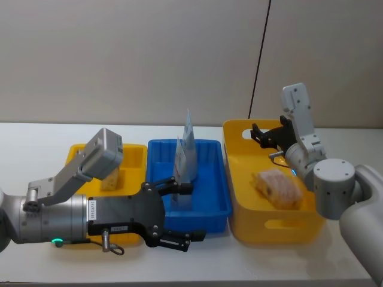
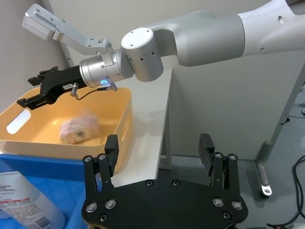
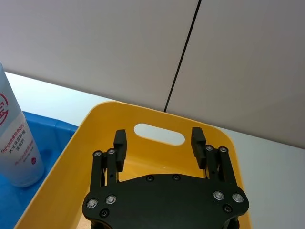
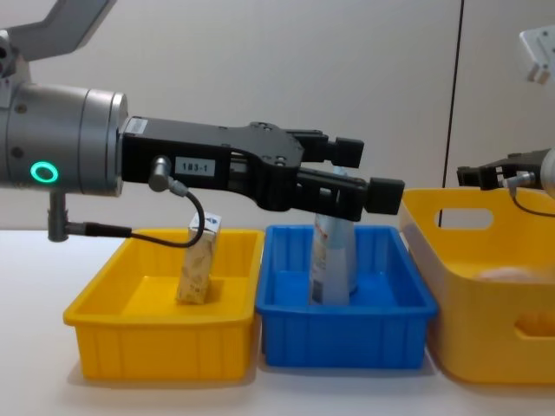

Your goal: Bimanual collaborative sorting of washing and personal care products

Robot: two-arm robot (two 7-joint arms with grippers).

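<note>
Prob near done imo: big yellow bin [image 1: 239, 197] at 3 o'clock has a floral pack [image 1: 278, 188], blue bin [image 1: 218, 206] in the middle has the tubes [image 1: 187, 149] standing, small yellow bin [image 1: 136, 156] at 9 has a boxy pack [image 1: 111, 179], & left gripper [image 1: 191, 212] (blue bin's 6 o'clock edge) + right gripper [image 1: 256, 135] (big bin's 12) hover w/ fingers spread, empty.

a shallow yellow plastic bin [image 4: 165, 351] with a small boxy carton [image 4: 198, 260] inside is set leftmost, a blue plastic bin [image 4: 347, 342] with upright pale squeeze tubes [image 4: 331, 264] beside it, a deep yellow plastic tub [image 4: 486, 338] with a wrapped pack [image 1: 277, 187] rightmost.
</note>
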